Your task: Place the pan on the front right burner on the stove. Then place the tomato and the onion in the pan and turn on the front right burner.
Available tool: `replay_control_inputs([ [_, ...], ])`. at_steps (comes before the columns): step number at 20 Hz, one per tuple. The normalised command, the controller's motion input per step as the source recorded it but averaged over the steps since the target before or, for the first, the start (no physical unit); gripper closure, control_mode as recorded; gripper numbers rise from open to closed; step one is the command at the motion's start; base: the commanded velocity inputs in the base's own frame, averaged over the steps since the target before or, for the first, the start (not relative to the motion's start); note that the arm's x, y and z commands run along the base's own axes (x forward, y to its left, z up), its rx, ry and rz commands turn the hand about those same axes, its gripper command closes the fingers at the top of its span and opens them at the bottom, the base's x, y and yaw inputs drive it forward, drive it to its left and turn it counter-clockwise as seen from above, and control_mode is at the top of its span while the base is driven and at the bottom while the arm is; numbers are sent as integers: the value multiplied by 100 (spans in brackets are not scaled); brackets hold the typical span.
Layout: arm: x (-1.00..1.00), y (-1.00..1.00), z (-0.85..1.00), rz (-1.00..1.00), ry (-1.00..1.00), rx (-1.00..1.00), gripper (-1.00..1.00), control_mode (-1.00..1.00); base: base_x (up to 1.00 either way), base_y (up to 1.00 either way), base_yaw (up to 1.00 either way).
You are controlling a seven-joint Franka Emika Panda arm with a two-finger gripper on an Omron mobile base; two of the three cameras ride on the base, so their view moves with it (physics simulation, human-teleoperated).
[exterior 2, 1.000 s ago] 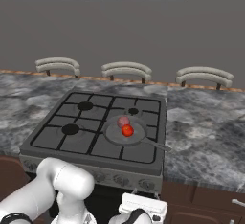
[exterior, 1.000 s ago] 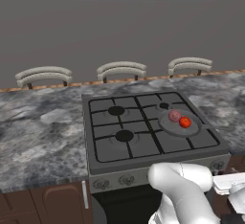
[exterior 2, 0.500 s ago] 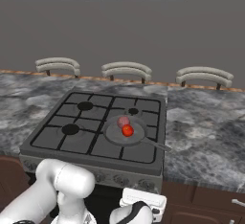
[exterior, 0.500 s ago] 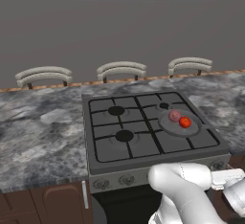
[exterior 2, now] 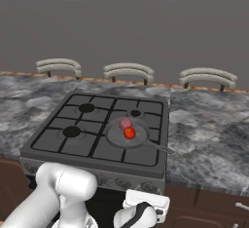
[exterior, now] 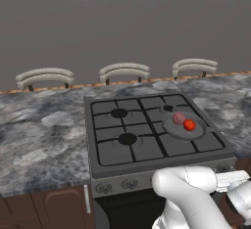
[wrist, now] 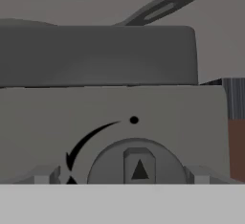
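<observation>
The dark grey pan [exterior: 172, 127] [exterior 2: 115, 135] sits on the stove [exterior: 147, 160] [exterior 2: 92, 160] over the front right burner, hiding its cap. Inside it the red tomato [exterior: 189, 124] [exterior 2: 129, 132] lies beside the pinkish onion [exterior: 179, 118] [exterior 2: 125, 123]. My gripper [wrist: 123, 176] is low in front of the stove's panel, open, its tips on either side of a round knob [wrist: 138, 163] with a triangle mark. The left tip stands clear of the knob; the right is close to its edge. The pan's handle [wrist: 162, 7] juts out above the stove edge.
A mottled stone counter [exterior: 44, 140] [exterior 2: 209, 144] flanks the stove on both sides. Three chair backs [exterior: 123, 70] stand behind it. The brown cabinet front [wrist: 236, 146] is right of the stove panel. The other burners [exterior: 127, 138] are bare.
The hand has crept slightly up toward the knob row at the stove's front. The pan, tomato and onion have not moved.
</observation>
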Motion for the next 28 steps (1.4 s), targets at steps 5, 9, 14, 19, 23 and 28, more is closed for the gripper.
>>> replay_control_inputs([
  [5, 4, -27, 0, 3, 0, 0, -100, -100, 0, 0, 0],
  [9, 0, -12, -1, 2, 0, 0, -100, -100, 0, 0, 0],
  [14, 0, 3, 0, 0, -1, 0, 100, -100, 0, 0, 0],
  [19, 0, 9, 0, 0, -3, 0, 100, -100, 0, 0, 0],
  [23, 0, 3, 0, 0, -4, 0, 100, -100, 0, 0, 0],
  [28, 0, 1, 0, 0, -2, 0, 100, -100, 0, 0, 0],
])
